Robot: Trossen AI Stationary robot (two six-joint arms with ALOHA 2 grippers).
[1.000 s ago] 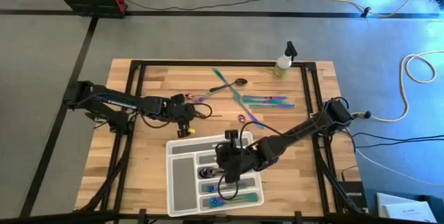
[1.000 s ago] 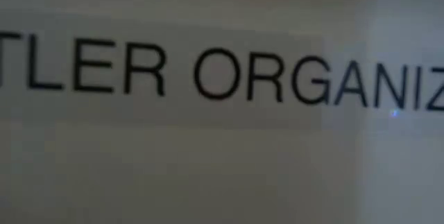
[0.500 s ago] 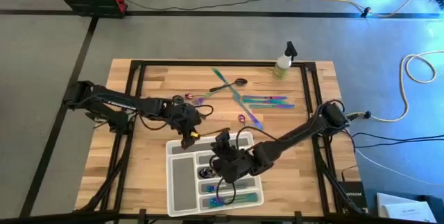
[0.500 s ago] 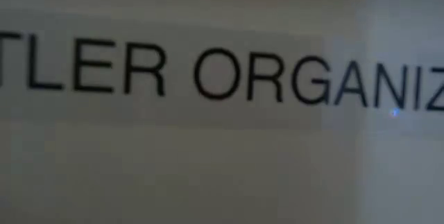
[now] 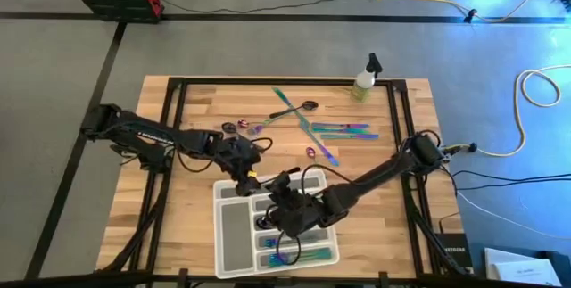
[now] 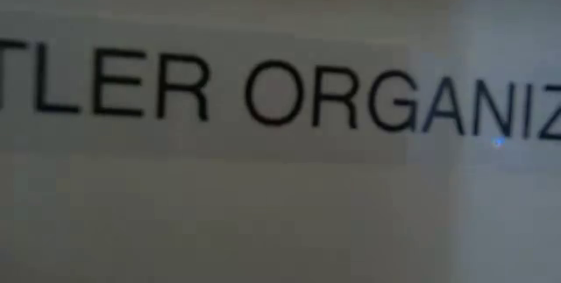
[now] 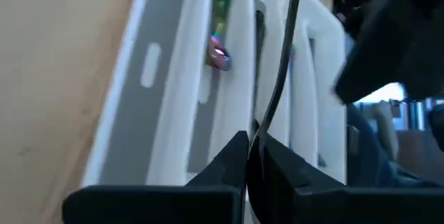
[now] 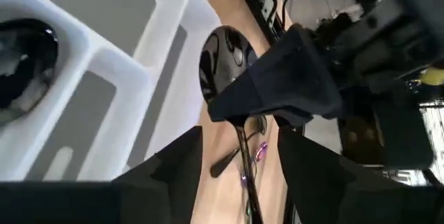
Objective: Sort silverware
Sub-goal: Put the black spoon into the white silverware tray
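A translucent white tray is set at the near edge of the wooden counter. The left hand is held over the tray's far left corner. Its fingers are pressed narrowly together on the thin handle of a dark spoon, which rises from the fingertips above the tray's long compartments. In the right wrist view the glossy bowl of this spoon is seen sticking out past the left hand's dark fingers, above the tray's far rim.

The right hand is held above the middle of the tray. Its 2 fingers are spread wide, and nothing is gripped between them.

A second dark spoon is seen lying in 1 of the tray's compartments, and iridescent pieces lie in the compartments at the tray's near end.

Loose silverware, mostly iridescent, is scattered on the counter beyond the tray's far side. A spray bottle stands well beyond the tray, at the counter's far edge.

The low view is filled by large black lettering on a pale surface.
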